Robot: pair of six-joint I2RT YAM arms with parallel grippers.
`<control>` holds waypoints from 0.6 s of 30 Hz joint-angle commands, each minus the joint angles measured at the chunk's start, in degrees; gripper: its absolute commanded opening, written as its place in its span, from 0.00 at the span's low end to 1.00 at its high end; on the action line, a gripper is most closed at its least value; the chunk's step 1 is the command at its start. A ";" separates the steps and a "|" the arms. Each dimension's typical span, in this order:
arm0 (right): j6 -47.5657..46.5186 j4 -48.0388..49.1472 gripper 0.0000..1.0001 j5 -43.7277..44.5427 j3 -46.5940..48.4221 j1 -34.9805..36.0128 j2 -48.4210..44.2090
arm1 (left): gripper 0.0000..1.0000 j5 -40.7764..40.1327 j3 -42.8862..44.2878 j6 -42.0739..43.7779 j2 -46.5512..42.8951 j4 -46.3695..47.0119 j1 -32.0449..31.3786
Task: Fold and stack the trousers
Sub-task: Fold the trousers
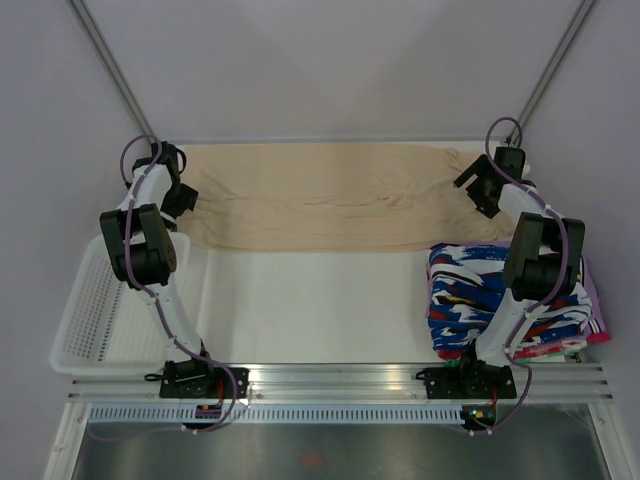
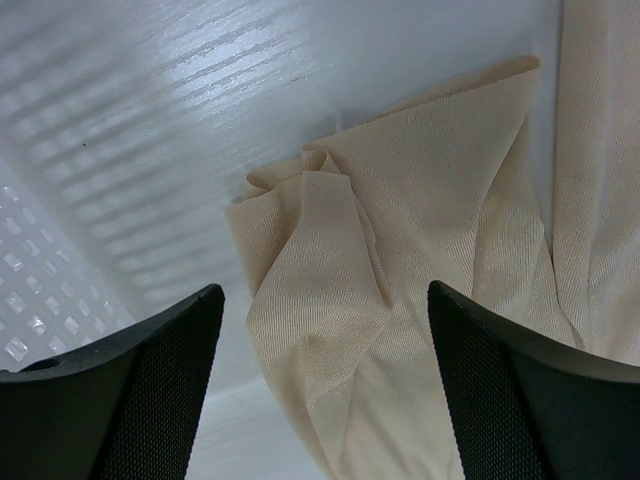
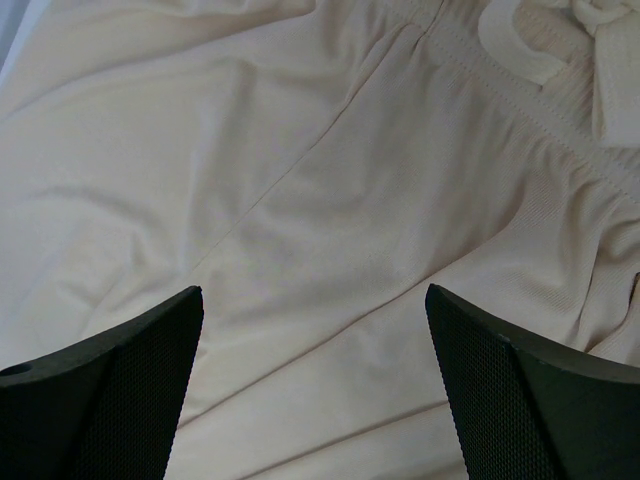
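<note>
The beige trousers (image 1: 320, 195) lie spread flat across the far half of the table, legs toward the left and waist toward the right. My left gripper (image 1: 186, 198) hovers at the leg ends. In the left wrist view it (image 2: 325, 290) is open, with a crumpled cuff of the trousers (image 2: 330, 260) between the fingers and touching neither. My right gripper (image 1: 482, 192) is over the waist end. In the right wrist view it (image 3: 312, 290) is open above smooth trouser fabric (image 3: 300, 180), with the waistband (image 3: 520, 110) and its drawstring (image 3: 510, 40) just beyond.
A white mesh basket (image 1: 90, 320) sits on the table at the left front. A stack of folded blue, white, red and black patterned garments (image 1: 470, 300) lies at the right front, partly behind the right arm. An aluminium rail (image 1: 340, 380) runs along the near edge.
</note>
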 commanded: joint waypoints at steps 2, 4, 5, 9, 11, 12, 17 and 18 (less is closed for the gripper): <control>1.35 -0.37 0.98 3.47 0.18 -0.45 -1.63 | 0.88 -3.68 -1.67 -5.18 -1.93 -7.58 1.10; 1.70 -1.68 0.98 5.66 -1.14 -0.80 -2.86 | 0.88 -4.13 -2.64 -4.75 -2.72 -7.68 1.63; 2.05 -2.04 0.98 6.45 -1.84 -1.32 -3.21 | 0.86 -4.22 -3.69 -4.31 -3.16 -6.72 2.16; 5.21 -5.20 0.98 10.59 -3.51 -3.61 -3.92 | 0.72 -3.16 -5.01 -3.26 -2.90 -3.82 2.86; 7.05 -6.52 0.98 11.12 -4.13 -5.18 -3.92 | 0.67 -1.59 -5.36 -2.47 -2.29 -2.14 2.86; 7.41 -6.79 0.98 11.21 -4.13 -5.54 -3.92 | 0.66 -1.15 -5.45 -1.77 -1.93 -1.00 2.86; 7.94 -8.37 0.98 12.43 -4.13 -6.51 -4.53 | 0.63 1.84 -5.45 0.70 0.79 2.17 2.95; 7.85 -8.37 0.98 12.70 -4.31 -6.51 -5.05 | 0.61 2.20 -5.63 1.40 0.88 2.78 2.86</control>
